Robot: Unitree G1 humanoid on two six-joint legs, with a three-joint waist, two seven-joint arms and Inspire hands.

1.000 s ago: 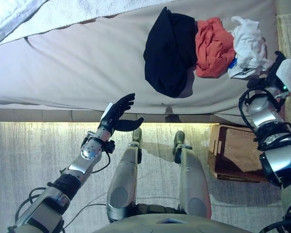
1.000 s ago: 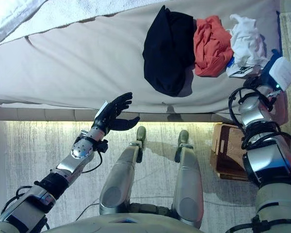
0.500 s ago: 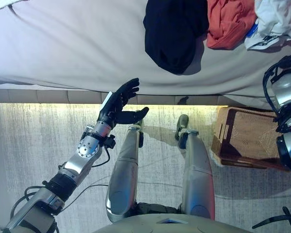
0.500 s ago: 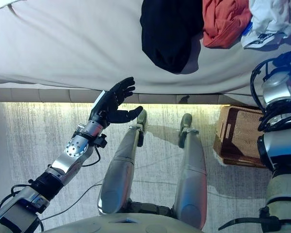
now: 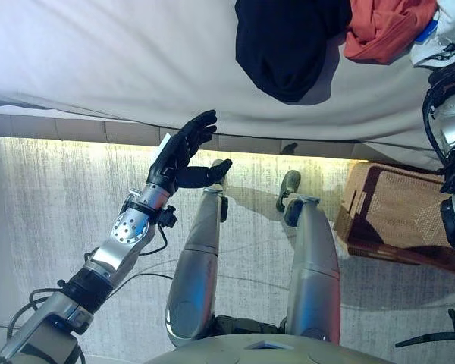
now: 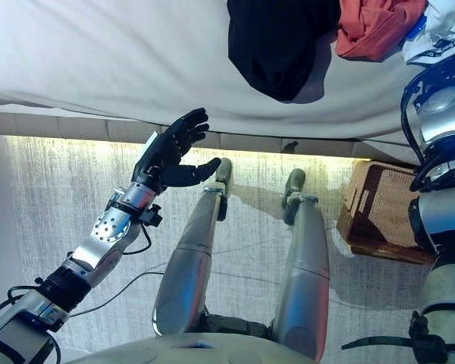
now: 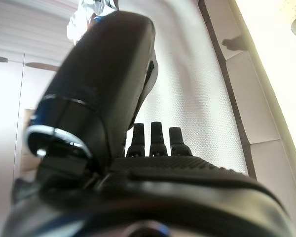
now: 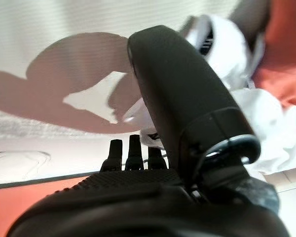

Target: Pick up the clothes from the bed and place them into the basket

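Observation:
A black garment (image 5: 292, 45), an orange garment (image 5: 383, 26) and a white garment (image 5: 444, 38) lie together on the grey bed (image 5: 121, 61), at its near right. A brown wicker basket (image 5: 398, 216) stands on the floor below them, to my right. My left hand (image 5: 178, 155) is open and empty, held over the floor just at the bed's edge, left of the clothes. My right hand (image 8: 138, 197) is open with straight fingers, close beside the white garment (image 8: 266, 123) and holding nothing. My right forearm (image 5: 451, 121) rises past the basket toward the white garment.
The bed's padded side panel (image 5: 76, 129) runs across in front of me, with a lit strip along the floor below it. A pale carpet (image 5: 61, 220) covers the floor. The bed's left part is bare sheet.
The whole picture has shifted: the camera has tilted down, so the clothes now sit at the top edge. The left hand stays open by the bed edge.

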